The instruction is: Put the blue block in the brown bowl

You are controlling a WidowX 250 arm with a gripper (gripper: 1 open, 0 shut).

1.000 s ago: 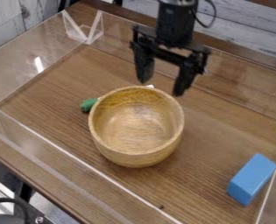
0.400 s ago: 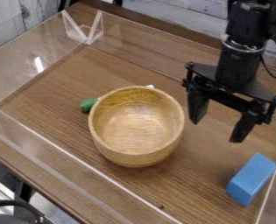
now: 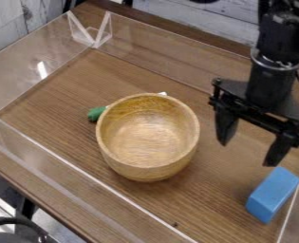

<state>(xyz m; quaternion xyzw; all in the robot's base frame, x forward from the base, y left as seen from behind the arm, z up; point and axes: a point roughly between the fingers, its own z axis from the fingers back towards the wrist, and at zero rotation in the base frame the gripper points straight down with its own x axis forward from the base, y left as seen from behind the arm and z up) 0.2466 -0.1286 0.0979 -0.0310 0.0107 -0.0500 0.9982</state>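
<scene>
The claw [image 3: 259, 128] stood with its jaws apart over the right side of the desk [image 3: 107, 200], the block [image 3: 273, 195] lying on the near side of it, outside the bowl [image 3: 148, 136]. The block lay beside the right edge strip; a descent too far right risked fouling that strip. Closing across a corner, from poor alignment, could have twisted the block free. A low carry left risked striking the bowl's rim.

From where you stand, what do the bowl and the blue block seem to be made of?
The bowl looks like smooth, light tan wood, judging by its warm color and thick rounded rim. The blue block could be painted wood or plastic; its even, plain color fits both.
</scene>
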